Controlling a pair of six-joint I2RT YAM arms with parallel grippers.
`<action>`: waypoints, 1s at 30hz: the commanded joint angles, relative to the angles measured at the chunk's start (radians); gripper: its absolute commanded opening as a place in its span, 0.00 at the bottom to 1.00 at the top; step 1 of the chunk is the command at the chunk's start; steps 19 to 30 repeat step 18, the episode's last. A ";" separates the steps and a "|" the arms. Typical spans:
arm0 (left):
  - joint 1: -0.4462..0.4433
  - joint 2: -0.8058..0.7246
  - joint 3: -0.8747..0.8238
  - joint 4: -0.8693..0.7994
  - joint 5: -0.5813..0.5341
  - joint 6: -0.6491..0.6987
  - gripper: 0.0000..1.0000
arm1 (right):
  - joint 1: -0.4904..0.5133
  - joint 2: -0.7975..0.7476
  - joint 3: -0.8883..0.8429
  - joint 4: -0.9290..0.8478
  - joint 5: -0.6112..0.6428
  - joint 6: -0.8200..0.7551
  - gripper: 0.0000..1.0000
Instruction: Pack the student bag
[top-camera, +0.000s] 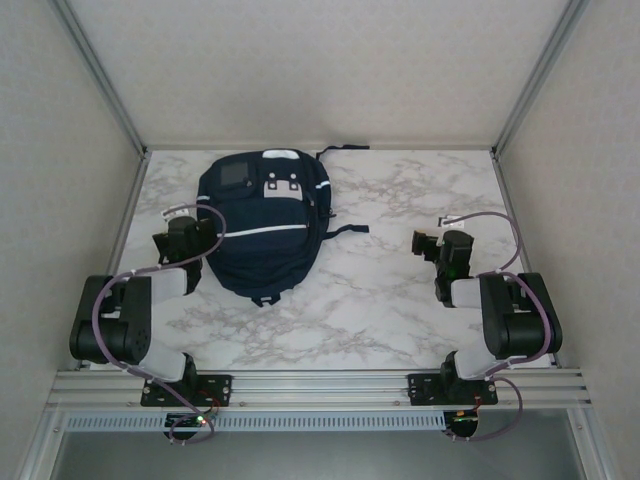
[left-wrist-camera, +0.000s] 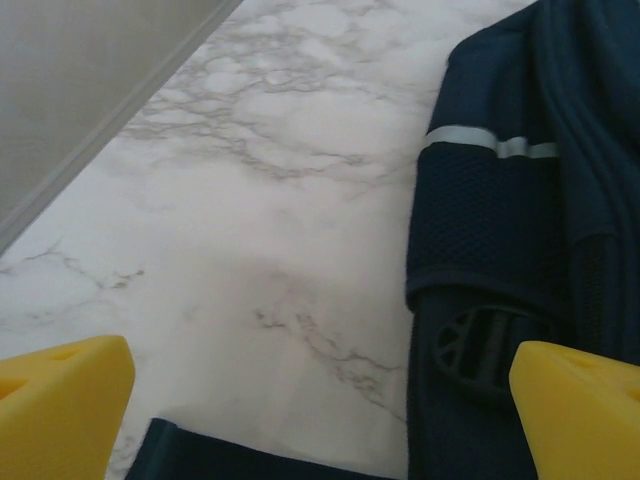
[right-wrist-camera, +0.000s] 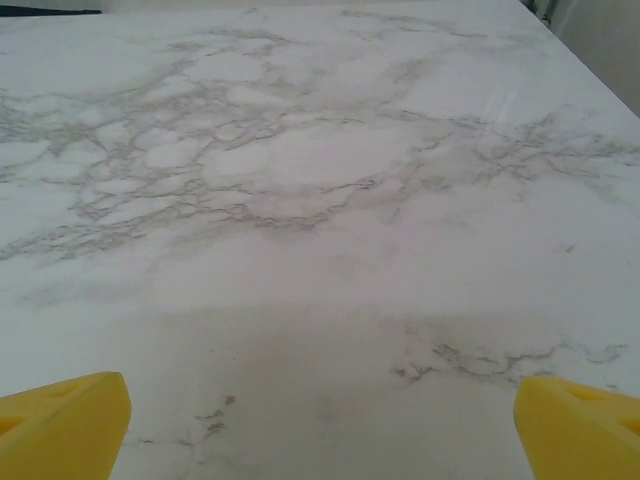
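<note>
Navy fabric, soft and floppy: the student bag (top-camera: 262, 225) lies flat near the table's (top-camera: 400, 300) far left corner. It would likely sag when lifted, so its side strap (top-camera: 345, 230) looks the surest hold. The left gripper (top-camera: 195, 232) gapes wide at the bag's left edge. The right gripper (top-camera: 428, 243) gapes over bare marble, well apart.

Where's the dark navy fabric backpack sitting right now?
In the top view, the dark navy fabric backpack lies flat on the left rear of the marble table, its left edge beside the open left gripper.
</note>
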 joint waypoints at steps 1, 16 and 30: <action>-0.004 0.044 -0.114 0.307 0.093 0.015 1.00 | 0.005 0.005 -0.002 0.050 -0.015 0.007 0.99; -0.010 0.028 -0.097 0.243 0.072 0.016 1.00 | 0.003 0.005 0.010 0.028 -0.053 -0.003 0.99; -0.011 0.027 -0.096 0.242 0.069 0.016 1.00 | 0.004 0.005 0.007 0.034 -0.053 -0.004 0.99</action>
